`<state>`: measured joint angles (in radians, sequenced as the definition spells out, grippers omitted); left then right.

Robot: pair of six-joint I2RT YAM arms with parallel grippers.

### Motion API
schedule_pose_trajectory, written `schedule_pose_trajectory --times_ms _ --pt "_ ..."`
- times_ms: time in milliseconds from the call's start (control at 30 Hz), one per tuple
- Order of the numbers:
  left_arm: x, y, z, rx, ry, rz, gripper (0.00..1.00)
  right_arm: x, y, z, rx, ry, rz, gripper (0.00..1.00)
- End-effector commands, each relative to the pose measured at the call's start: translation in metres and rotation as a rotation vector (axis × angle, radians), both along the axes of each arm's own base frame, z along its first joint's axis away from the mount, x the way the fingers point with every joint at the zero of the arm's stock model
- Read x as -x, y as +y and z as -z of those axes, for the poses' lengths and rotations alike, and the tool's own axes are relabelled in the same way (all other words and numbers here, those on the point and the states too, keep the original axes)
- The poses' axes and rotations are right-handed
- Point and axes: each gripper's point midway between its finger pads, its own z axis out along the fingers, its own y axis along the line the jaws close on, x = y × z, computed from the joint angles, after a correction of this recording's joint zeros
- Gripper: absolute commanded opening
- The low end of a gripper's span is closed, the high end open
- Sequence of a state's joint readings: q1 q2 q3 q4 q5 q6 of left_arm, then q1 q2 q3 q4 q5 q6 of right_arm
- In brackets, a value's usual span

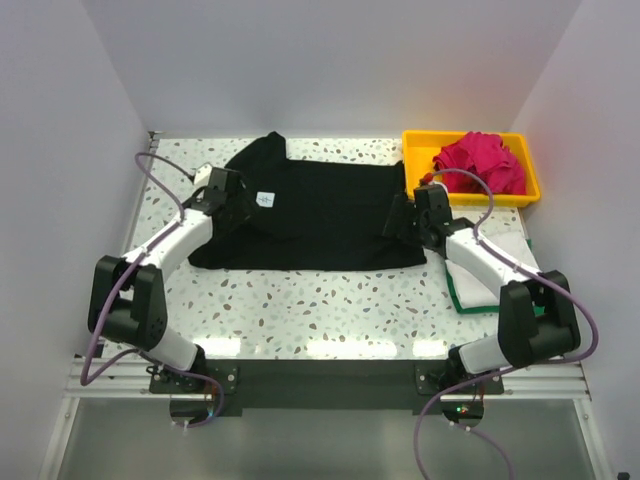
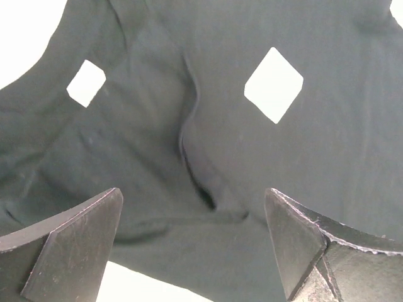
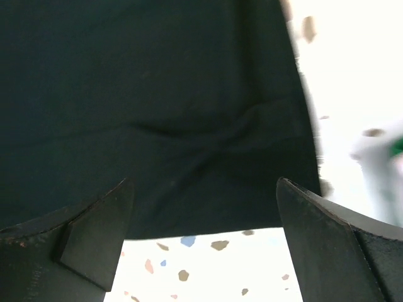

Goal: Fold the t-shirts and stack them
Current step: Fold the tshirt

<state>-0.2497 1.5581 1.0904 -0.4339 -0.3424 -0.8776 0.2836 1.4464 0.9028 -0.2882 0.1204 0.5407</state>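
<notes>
A large black t-shirt (image 1: 320, 215) lies spread flat on the speckled table, its small white label (image 1: 265, 198) near the collar. My left gripper (image 1: 228, 195) is open just above the shirt's left shoulder; its wrist view shows wrinkled black cloth (image 2: 208, 157) between the spread fingers. My right gripper (image 1: 405, 215) is open over the shirt's right edge; its wrist view shows the black hem (image 3: 189, 126) and bare table between the fingers. A magenta t-shirt (image 1: 482, 160) lies bunched in the yellow tray. White (image 1: 495, 255) and green (image 1: 465, 300) t-shirts lie folded under my right arm.
The yellow plastic tray (image 1: 420, 145) stands at the back right corner. White walls close in the table at the back and both sides. Purple cables loop from both arms.
</notes>
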Motion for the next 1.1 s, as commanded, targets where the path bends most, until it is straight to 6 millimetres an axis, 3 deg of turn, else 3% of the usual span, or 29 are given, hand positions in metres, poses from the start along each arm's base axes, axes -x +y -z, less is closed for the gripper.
schedule_pose_trajectory --times_ms 0,167,267,433,533,567,633,767,933,1067 --pt "0.014 -0.017 0.009 0.074 0.004 0.118 1.00 0.004 0.038 0.000 -0.121 -0.028 -0.182 0.99" --pt "0.035 -0.008 0.023 0.039 0.050 0.115 1.00 0.004 0.045 0.015 -0.131 0.005 -0.215 0.99" --pt "0.036 -0.002 0.026 0.012 0.054 0.105 1.00 0.002 0.045 0.020 -0.130 0.015 -0.209 0.99" --pt "0.015 0.025 0.042 -0.054 0.073 0.048 1.00 -0.001 0.040 0.025 -0.092 0.034 -0.192 0.99" --pt "-0.012 0.033 0.058 -0.024 0.040 0.076 1.00 0.000 0.034 0.029 -0.067 0.048 -0.171 0.99" --pt "-0.030 0.038 0.052 -0.009 -0.008 0.077 1.00 0.000 0.033 0.030 -0.063 0.049 -0.169 0.99" --pt "-0.039 0.039 0.068 0.020 0.025 0.076 1.00 0.001 0.031 0.032 -0.054 0.054 -0.164 0.99" --pt "-0.074 0.040 0.055 0.040 -0.062 0.091 1.00 0.001 0.027 0.035 -0.032 0.067 -0.159 0.99" --pt "-0.092 0.047 0.036 0.000 -0.078 0.089 1.00 0.000 0.022 0.032 -0.004 0.062 -0.149 0.99" --pt "-0.101 0.046 0.008 -0.009 -0.121 0.111 1.00 -0.003 0.024 0.029 -0.008 0.053 -0.155 0.99"
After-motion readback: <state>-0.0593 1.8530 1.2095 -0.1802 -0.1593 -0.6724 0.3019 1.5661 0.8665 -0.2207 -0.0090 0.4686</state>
